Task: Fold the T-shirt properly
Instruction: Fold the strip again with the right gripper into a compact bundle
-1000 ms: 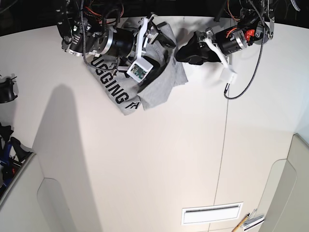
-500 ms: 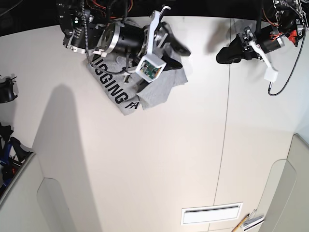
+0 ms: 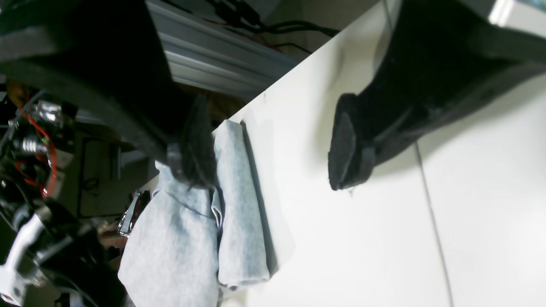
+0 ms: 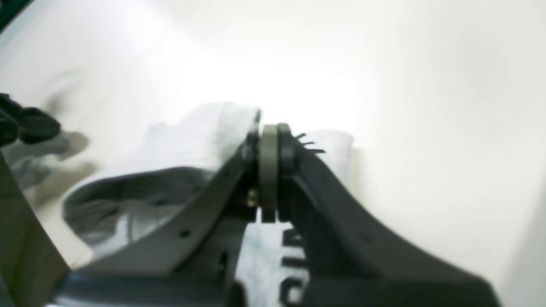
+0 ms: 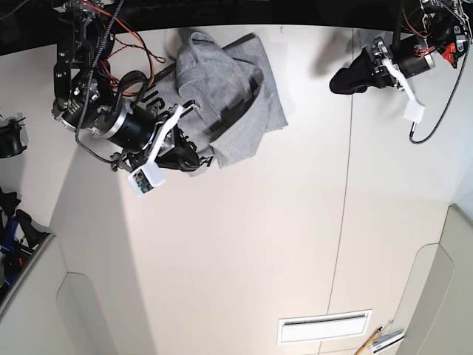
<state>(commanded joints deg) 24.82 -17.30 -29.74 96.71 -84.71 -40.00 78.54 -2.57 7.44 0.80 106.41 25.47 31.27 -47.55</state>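
The grey T-shirt [image 5: 236,96] lies crumpled at the back of the white table, mostly plain side up. My right gripper [image 5: 194,159] sits at its lower-left edge, jaws pressed together. In the right wrist view the right gripper [image 4: 268,138] pinches a raised fold of the T-shirt [image 4: 179,140], with black letters showing below. My left gripper [image 5: 344,80] hovers far right of the cloth, touching nothing. In the left wrist view the left gripper [image 3: 273,157] is open and empty, and the T-shirt [image 3: 239,204] lies beyond it.
The table's back edge [image 5: 310,28] runs just behind the shirt. A seam [image 5: 346,192] crosses the table from back to front. A white slotted panel [image 5: 323,327] and pencils [image 5: 378,340] sit near the front right. Dark gear [image 5: 9,137] stands at the left edge.
My right arm has swung from over the shirt's top to its lower-left side, and most of the lettering is now covered. The left arm drew back right, then stayed.
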